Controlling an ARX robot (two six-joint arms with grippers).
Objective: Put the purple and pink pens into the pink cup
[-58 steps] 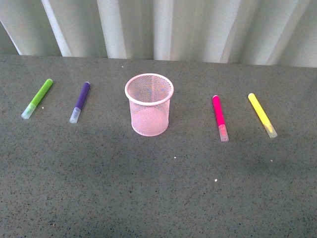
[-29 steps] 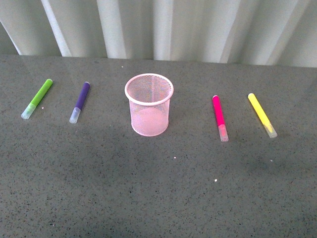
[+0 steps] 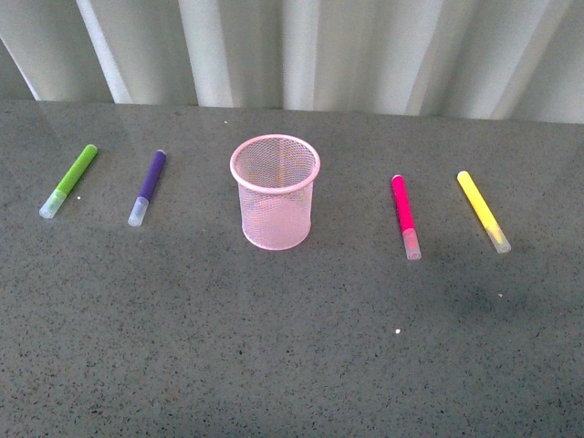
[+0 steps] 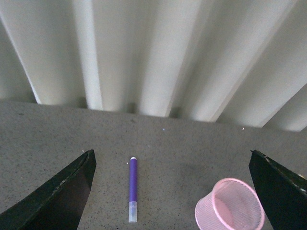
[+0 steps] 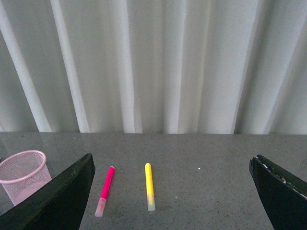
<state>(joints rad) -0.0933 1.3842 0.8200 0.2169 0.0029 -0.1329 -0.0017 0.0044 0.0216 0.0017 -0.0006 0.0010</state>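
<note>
Pink cup (image 3: 275,192) upright at mid-table. Purple pen (image 3: 147,187) flat on the grey table (image 3: 292,347) to its left, pink pen (image 3: 405,217) flat to its right, both well apart from it. Further out, green marker (image 3: 68,182) far left, yellow marker (image 3: 483,212) far right. Left gripper (image 4: 171,155) and right gripper (image 5: 171,157) spread wide, holding nothing.

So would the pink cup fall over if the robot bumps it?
Probably. The pink cup is wire mesh and looks empty, so likely very light. It narrows toward its base, so a high bump may tip it. Being round, it could then roll.
</note>
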